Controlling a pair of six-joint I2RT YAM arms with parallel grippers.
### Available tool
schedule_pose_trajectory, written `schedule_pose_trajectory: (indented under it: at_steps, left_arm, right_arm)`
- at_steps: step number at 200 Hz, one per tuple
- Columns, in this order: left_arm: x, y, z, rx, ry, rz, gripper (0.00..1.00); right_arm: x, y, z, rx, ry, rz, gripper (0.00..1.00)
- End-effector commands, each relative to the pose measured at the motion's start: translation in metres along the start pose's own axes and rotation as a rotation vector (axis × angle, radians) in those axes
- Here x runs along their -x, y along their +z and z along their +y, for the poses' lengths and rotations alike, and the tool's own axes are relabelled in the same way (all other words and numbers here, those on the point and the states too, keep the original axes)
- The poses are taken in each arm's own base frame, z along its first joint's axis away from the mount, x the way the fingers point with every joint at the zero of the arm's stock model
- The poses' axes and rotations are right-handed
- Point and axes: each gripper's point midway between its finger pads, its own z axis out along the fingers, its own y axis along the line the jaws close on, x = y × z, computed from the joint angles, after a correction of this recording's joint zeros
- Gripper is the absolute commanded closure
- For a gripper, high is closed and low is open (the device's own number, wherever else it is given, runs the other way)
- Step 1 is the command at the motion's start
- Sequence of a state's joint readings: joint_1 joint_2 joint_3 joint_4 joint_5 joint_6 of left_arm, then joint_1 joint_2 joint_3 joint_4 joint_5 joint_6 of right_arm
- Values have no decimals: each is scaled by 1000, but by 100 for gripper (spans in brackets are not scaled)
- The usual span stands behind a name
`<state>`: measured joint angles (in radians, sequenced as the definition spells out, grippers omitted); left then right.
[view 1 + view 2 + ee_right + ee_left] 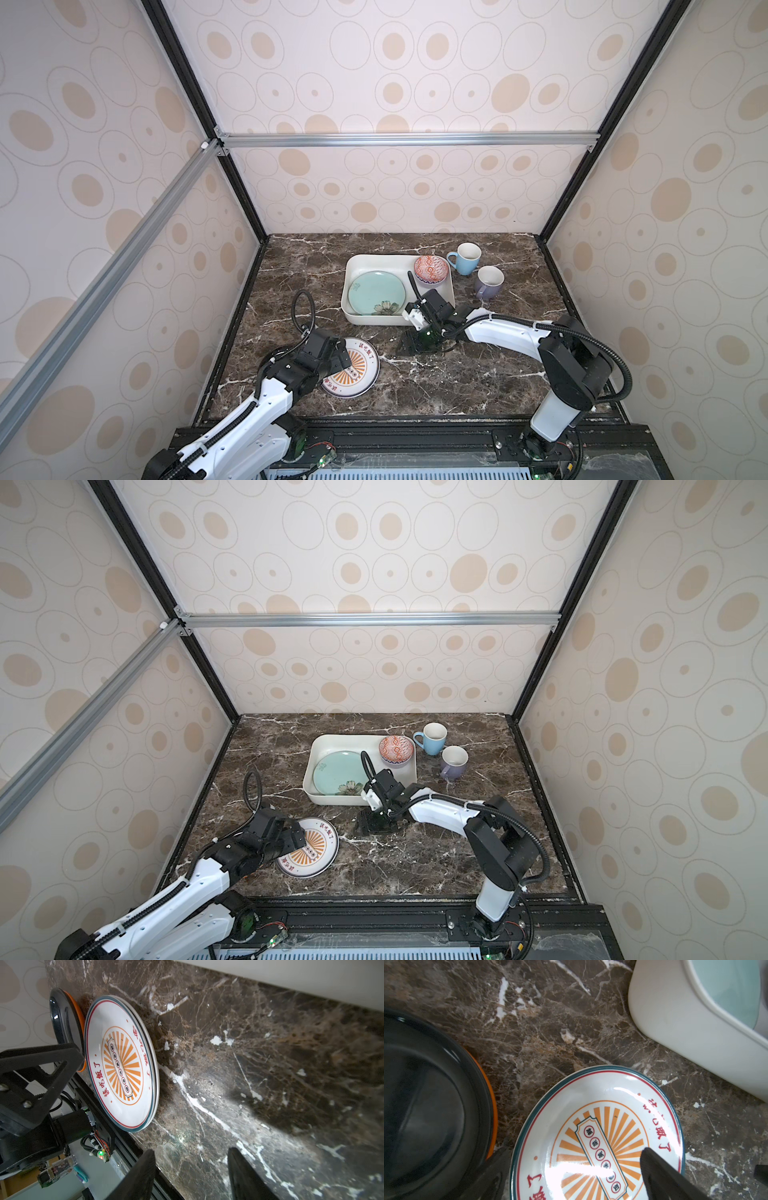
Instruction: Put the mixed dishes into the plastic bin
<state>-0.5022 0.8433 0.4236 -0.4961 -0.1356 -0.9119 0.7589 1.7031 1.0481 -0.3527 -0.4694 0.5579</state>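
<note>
Top views: plastic bin [353,266] on worktop [478,374] holds teal flowered plate [374,291] and red-patterned bowl [431,268]; light blue mug [467,257], lavender mug [489,282] stand just right of it | Left wrist: left pincer [571,1157] spread, one finger [660,1172] over sunburst plate [591,1095], the other blurred, seemingly outside its rim; black plate [436,1105] adjacent | Right wrist: right pincer [191,1150] spread above worktop.

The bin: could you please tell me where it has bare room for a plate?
Bare floor shows in the bin along its back wall, beyond the teal plate, left of the red bowl. The bowl crowds the back right corner; the near right is mostly hidden.
</note>
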Motion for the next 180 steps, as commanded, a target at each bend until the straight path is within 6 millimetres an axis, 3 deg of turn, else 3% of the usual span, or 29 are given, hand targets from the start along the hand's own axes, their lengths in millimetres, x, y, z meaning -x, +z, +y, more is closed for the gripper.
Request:
schedule_pose_trajectory:
  at_steps: [1,106,180]
  left_arm:
    - [2,-2,1,19,-20,-6,2]
    - [-14,15,5,35,15,43,1]
    - [-23,29,-17,-16,54,78,7]
  right_arm:
    - [-3,-6,2,15,-18,-6,41]
    - [-11,-9,-8,-13,2,-8,41]
    - [-19,-17,-16,-24,21,-18,41]
